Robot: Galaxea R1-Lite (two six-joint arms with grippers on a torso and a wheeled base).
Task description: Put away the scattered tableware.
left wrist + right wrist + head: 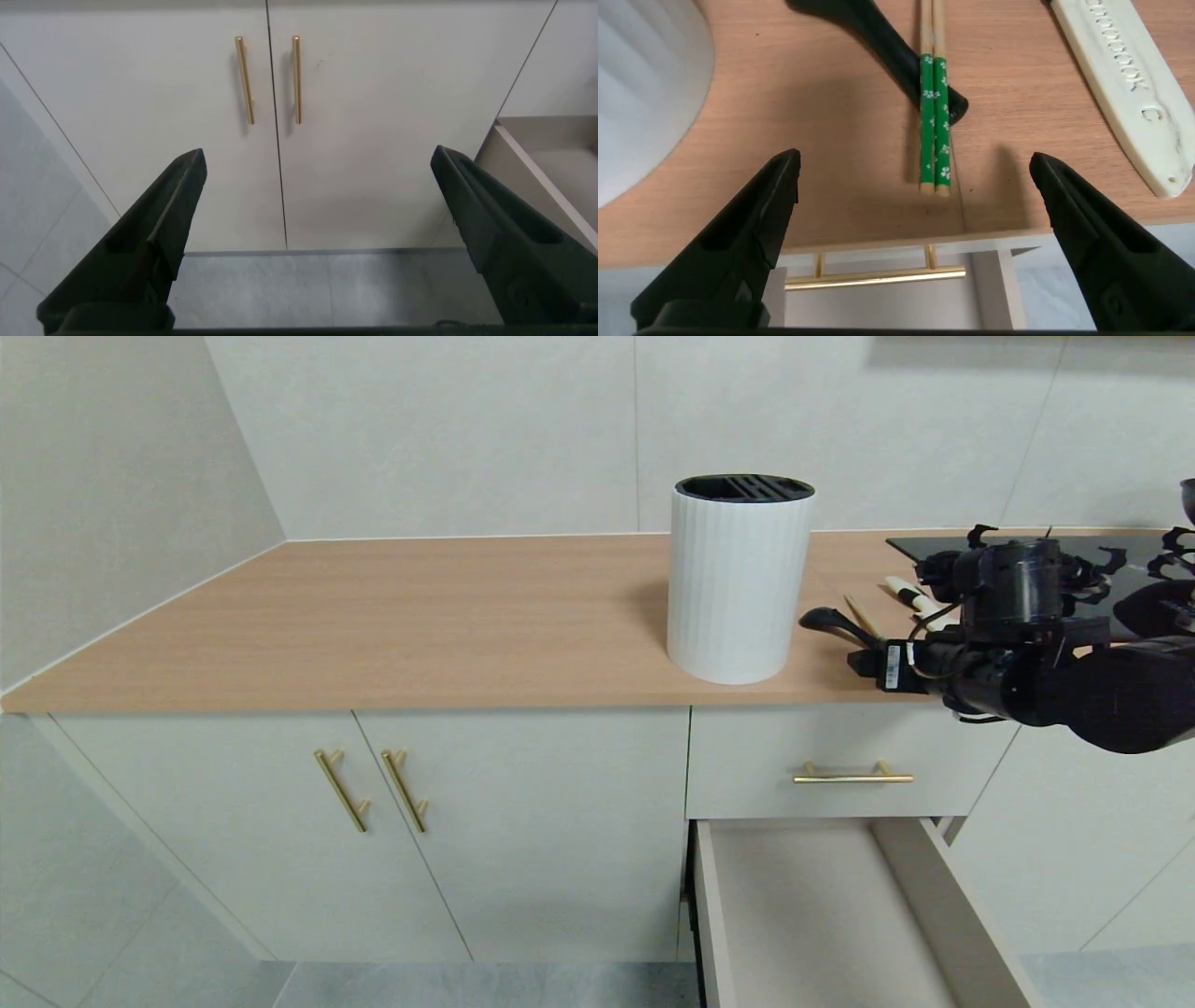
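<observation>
My right claw (915,163) hangs released over the front edge of the counter (420,616), fingers spread wide. The chopsticks (934,103) lie right in the gap between them. They are a pair, side by side and touching, green ends toward the counter's front edge, the long axis running back toward the wall. That axis crosses the line between my fingers about squarely, so I judge a straight drop and a squeeze across the pair should take both. Farther back they cross a black handle (887,47), so the green end looks the better place to pinch. The holder (740,579) stands just to the left of them and a white knife (1130,84) lies near on the other side. My left claw (318,159), also released, faces the cupboard doors (280,121), well apart, so the right arm is nearer.
</observation>
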